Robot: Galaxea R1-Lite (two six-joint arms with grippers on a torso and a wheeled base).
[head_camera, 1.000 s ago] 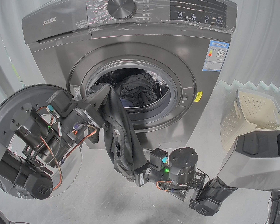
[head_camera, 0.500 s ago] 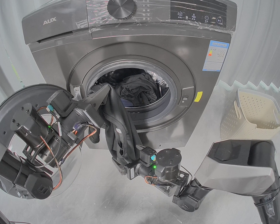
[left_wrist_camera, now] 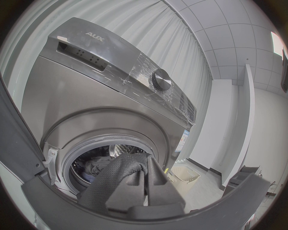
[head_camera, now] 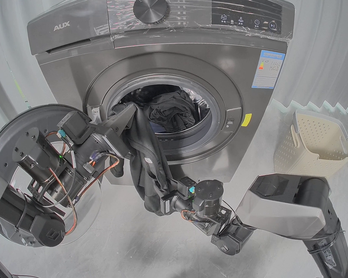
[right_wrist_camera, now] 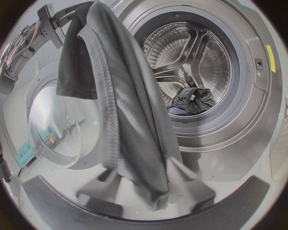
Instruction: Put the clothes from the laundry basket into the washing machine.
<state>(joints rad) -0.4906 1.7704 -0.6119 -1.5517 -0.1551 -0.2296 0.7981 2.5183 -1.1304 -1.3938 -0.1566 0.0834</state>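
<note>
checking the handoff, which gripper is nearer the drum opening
Left. The left gripper is at the left rim of the drum opening, shut on the top end of the dark garment. The right gripper is lower, below the opening, at the garment's hanging end.

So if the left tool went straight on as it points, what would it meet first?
Likely the washer's front at the rim of the opening: the left tool, shut on the hanging garment, points past the clothes pile. Depth is unclear.

Right pincer (head_camera: 159,202) tips buried in dark garment (head_camera: 146,157), blurred up close, door (head_camera: 27,117) partly behind left arm (head_camera: 48,162)
</note>
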